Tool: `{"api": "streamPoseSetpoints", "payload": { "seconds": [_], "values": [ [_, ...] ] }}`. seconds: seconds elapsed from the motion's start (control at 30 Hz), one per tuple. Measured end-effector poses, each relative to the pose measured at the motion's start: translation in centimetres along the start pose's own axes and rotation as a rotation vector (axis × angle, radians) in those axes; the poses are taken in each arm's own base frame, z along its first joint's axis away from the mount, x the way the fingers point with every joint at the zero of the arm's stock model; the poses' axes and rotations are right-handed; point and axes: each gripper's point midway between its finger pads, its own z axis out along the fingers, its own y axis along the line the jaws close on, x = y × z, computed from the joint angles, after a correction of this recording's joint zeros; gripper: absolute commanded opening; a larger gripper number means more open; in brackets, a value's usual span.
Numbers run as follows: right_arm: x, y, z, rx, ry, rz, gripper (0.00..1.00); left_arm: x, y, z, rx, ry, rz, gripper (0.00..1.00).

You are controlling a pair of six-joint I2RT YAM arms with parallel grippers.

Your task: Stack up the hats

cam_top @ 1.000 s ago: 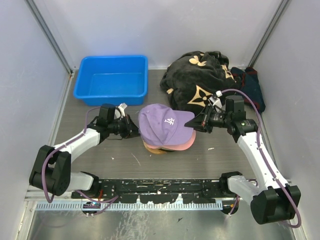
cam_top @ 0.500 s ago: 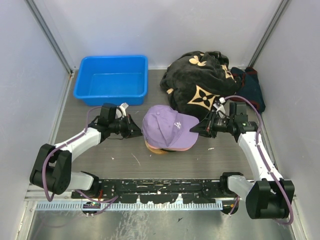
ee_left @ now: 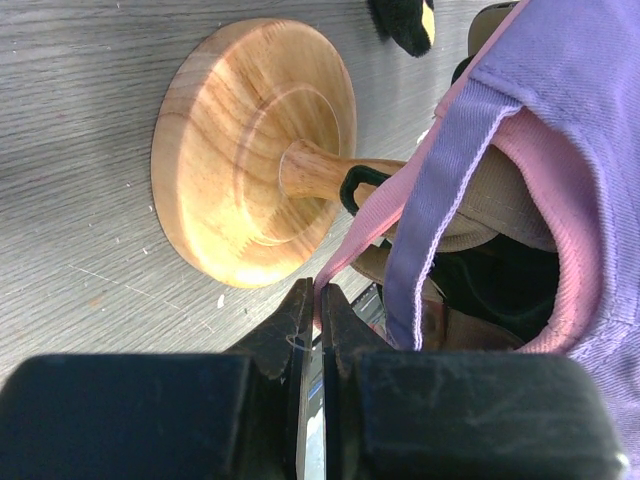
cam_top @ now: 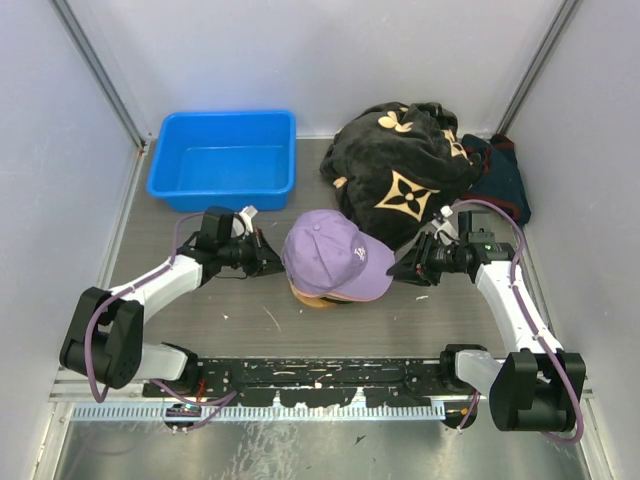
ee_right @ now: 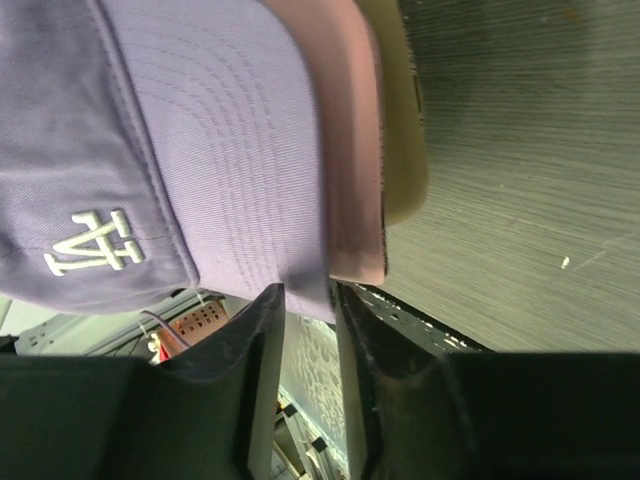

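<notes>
The lavender cap sits on top of the stack on the wooden stand. A tan edge shows under it. My left gripper is shut on the pink cap's thin back edge, beside the stand's stem. The lavender, tan and a dark cap layer hang there too. My right gripper is closed to a narrow gap on the corner of the lavender brim. The pink and tan brims lie under it.
A blue bin stands at the back left. A large black cloth with tan flower marks lies at the back right, with a dark bundle beside it. Grey walls close both sides.
The lavender cap has turned and settled lower onto the stack, covering the pink brim. My right gripper moved nearer and down with the brim. The left arm stayed put.
</notes>
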Motion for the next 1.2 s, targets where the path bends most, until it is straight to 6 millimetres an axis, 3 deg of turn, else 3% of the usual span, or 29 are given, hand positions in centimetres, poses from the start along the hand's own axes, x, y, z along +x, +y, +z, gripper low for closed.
{"api": "streamPoseSetpoints", "payload": {
  "seconds": [0.1, 0.47, 0.8, 1.2],
  "values": [
    [0.0, -0.7, 0.0, 0.030, -0.007, -0.005, 0.22, 0.1, 0.0, 0.1, -0.001, 0.003, 0.000, 0.11],
    [-0.3, -2.2, -0.6, 0.128, -0.033, -0.007, 0.28, 0.0, -0.1, 0.2, -0.002, 0.007, 0.002, 0.10],
    [-2.9, 2.6, -3.2, 0.068, -0.155, -0.120, 0.22, 0.0, -0.1, 0.2, -0.004, 0.007, 0.002, 0.08],
    [-0.3, 3.9, 0.3, -0.022, -0.063, -0.065, 0.19, 0.0, -0.1, 0.3, -0.006, 0.006, 0.001, 0.03]
  ]
}}
